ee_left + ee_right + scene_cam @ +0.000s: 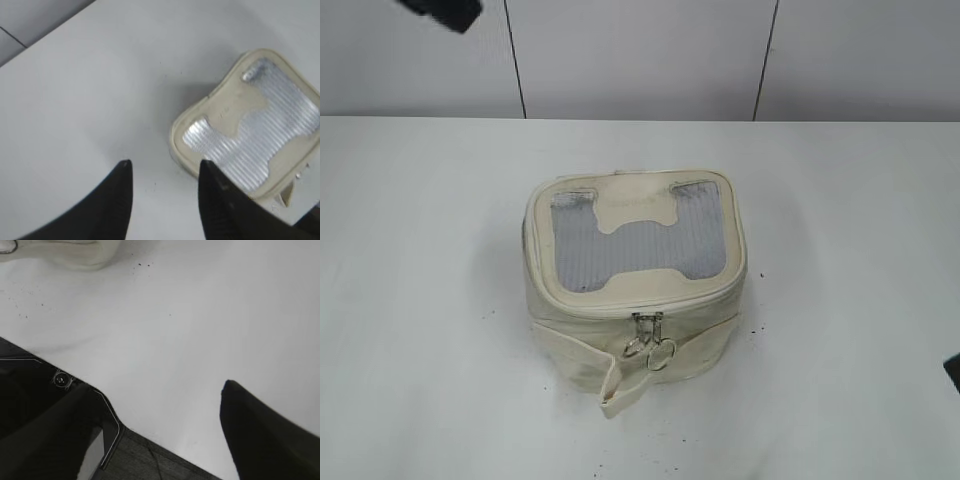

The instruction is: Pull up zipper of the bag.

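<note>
Exterior view: the bag (635,290) sits near the middle of the white surface (420,300), upright, its top panel facing up and tilted slightly toward the camera. Top shows an H-shaped grey ribbed window (640,250) with cream tabs cutting into its far and near sides. The zipper (620,311) track runs round the rim of the top panel; two silver sliders (647,322) sit side by side at the middle of the near edge, touching or nearly so, their ring pulls (661,354) hanging down the front wall. A loose cream strap (620,390) droops off the front wall, its end resting on the surface. Small dark specks are scattered on the surface around the bag. Left wrist view: left pincer (162,165) hovers above bare surface, fingers apart with nothing between them; the bag lies near, to the right of its fingertips, not touched. Right wrist view: right pincer (165,405) spread wide over bare surface, holding nothing; one finger (260,430) shows clearly at right, the other side only as a dark mass at lower left. A cream edge of the bag shows in the upper left corner there, well apart from the pincer. A dark edge of the surface runs along the bottom of that view.
</note>
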Controlling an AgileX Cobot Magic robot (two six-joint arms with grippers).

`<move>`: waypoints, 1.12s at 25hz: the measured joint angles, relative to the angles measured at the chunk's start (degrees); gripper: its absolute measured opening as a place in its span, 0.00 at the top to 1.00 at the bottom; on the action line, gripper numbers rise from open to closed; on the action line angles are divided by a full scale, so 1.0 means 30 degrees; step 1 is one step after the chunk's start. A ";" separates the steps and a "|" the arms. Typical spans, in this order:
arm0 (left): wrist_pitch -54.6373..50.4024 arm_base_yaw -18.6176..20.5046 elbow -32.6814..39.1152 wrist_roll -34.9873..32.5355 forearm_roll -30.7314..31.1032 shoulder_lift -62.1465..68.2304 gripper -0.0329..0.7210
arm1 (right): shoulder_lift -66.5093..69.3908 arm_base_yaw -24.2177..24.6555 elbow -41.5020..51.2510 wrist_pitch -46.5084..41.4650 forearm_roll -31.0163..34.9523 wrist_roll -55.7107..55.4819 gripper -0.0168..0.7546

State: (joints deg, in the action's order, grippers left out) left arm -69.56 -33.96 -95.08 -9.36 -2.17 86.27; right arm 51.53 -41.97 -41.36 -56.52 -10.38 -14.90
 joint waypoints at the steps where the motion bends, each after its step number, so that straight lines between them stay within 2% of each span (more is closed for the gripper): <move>1: 0.0000 0.0000 0.1080 0.0025 0.0000 -0.0907 0.51 | -0.0585 0.0000 0.0397 -0.0043 0.0269 0.0100 0.22; 12: 0.0369 -0.0019 1.4296 0.0063 -0.0554 -1.3419 0.51 | -0.8434 -0.0013 0.3777 -0.0425 0.3726 0.3537 0.22; 17: 0.1439 -0.0019 1.8859 0.0063 -0.0645 -2.0107 0.51 | -1.0457 -0.0013 0.4156 -0.0954 0.4757 0.4284 0.22; 23: 0.2296 -0.0019 2.1265 0.0063 -0.0720 -2.6931 0.51 | -1.1060 -0.0013 0.4213 -0.1049 0.4919 0.4431 0.22; 28: 0.2639 -0.0019 2.1419 0.0063 -0.0702 -2.8867 0.51 | -1.1060 -0.0013 0.4213 -0.1049 0.4927 0.4476 0.22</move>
State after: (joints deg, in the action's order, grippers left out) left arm -61.64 -34.02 -30.82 -9.17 -4.28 -0.33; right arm 18.35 -42.01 -28.72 -59.67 4.40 -1.47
